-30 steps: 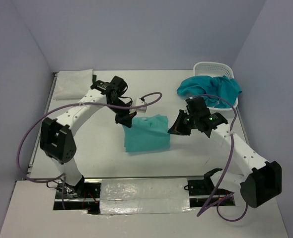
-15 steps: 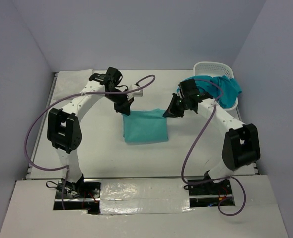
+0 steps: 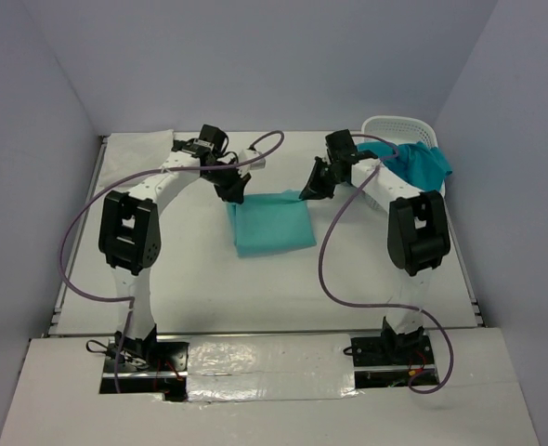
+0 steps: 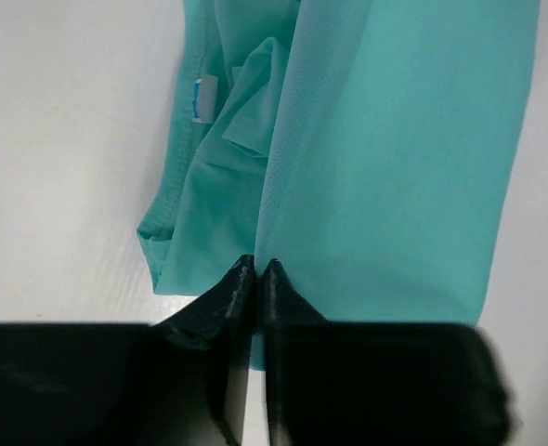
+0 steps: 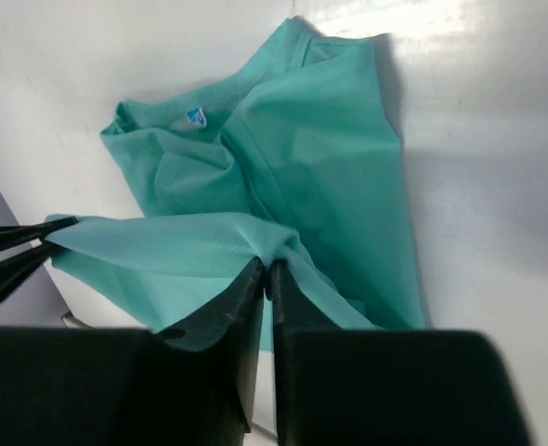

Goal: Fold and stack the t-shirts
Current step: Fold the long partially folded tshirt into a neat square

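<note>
Left end effector [image 4: 257, 268] and right end effector [image 5: 266, 267] pinch the fine-mesh teal t-shirt [image 4: 395, 167].

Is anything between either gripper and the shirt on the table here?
Nothing visible. The left gripper and right gripper are each closed directly on the far edge of the shirt, with no other item between them. The basket sits off to the right, apart from it.

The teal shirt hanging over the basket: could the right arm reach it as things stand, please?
Probably yes, though not at once. The teal shirt lies uncovered over the basket rim, close beside that arm, nothing between. But the right pincer is shut on the mint shirt and must release it first.
</note>
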Action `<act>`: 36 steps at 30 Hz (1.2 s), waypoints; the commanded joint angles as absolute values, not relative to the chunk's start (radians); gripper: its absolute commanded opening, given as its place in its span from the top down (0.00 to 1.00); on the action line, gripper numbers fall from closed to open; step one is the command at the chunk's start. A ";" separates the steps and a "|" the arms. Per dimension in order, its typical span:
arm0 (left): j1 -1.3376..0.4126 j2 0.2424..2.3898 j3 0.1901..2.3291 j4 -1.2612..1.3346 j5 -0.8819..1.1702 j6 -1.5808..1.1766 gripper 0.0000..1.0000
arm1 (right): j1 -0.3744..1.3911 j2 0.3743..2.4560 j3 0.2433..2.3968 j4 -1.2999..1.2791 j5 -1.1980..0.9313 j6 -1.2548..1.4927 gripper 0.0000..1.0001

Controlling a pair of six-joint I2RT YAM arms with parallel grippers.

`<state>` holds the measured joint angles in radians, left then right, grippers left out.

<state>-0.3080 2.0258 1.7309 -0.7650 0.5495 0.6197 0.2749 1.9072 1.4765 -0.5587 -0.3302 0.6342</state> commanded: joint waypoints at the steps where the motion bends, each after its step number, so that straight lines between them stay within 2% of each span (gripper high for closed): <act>1: -0.293 2.054 1.710 -0.652 0.493 0.586 0.76 | 0.247 1.962 1.554 -0.529 -0.285 0.626 0.83; 2: -0.291 2.077 1.707 -0.635 0.453 0.572 0.62 | 0.239 2.000 1.575 -0.513 -0.284 0.629 0.68; 3: -0.287 2.089 1.710 -0.621 0.434 0.565 0.56 | 0.235 2.020 1.594 -0.508 -0.275 0.627 0.62; 5: -0.279 2.129 1.742 -0.591 0.384 0.522 0.49 | 0.226 2.086 1.661 -0.509 -0.261 0.608 0.56; 7: -0.256 2.151 1.779 -0.581 0.373 0.488 0.29 | 0.210 2.124 1.754 -0.546 -0.230 0.591 0.56; 8: -0.247 2.160 1.823 -0.577 0.367 0.451 0.05 | 0.209 2.135 1.781 -0.558 -0.227 0.580 0.56; 9: -0.227 2.172 1.845 -0.572 0.367 0.431 0.01 | 0.207 2.137 1.802 -0.564 -0.224 0.551 0.56; 12: -0.189 2.172 1.945 -0.575 0.365 0.373 0.01 | 0.225 2.064 1.789 -0.561 -0.210 0.502 0.58; 15: -0.170 2.120 1.977 -0.583 0.411 0.344 0.01 | 0.270 1.947 1.654 -0.503 -0.207 0.468 0.61; 18: -0.175 2.007 1.872 -0.539 0.518 0.331 0.01 | 0.310 1.893 1.514 -0.396 -0.300 0.475 0.71; 20: -0.187 1.935 1.751 -0.523 0.612 0.324 0.01 | 0.319 1.910 1.473 -0.328 -0.410 0.500 0.82; 21: -0.195 1.921 1.714 -0.531 0.693 0.322 0.02 | 0.319 1.930 1.471 -0.315 -0.443 0.546 0.87; 22: -0.205 1.911 1.645 -0.541 0.725 0.333 0.10 | 0.318 1.975 1.473 -0.296 -0.463 0.570 0.97; 23: -0.231 1.917 1.623 -0.584 0.753 0.344 0.45 | 0.319 1.999 1.474 -0.284 -0.497 0.592 1.00; 26: -0.265 1.991 1.606 -0.655 0.762 0.374 0.88 | 0.307 2.068 1.482 -0.259 -0.488 0.653 1.00; 28: -0.258 2.049 1.629 -0.687 0.714 0.364 0.98 | 0.282 2.100 1.489 -0.267 -0.459 0.690 1.00; 36: -0.233 2.193 1.741 -0.586 0.575 0.269 0.95 | 0.241 2.164 1.549 -0.324 -0.413 0.638 1.00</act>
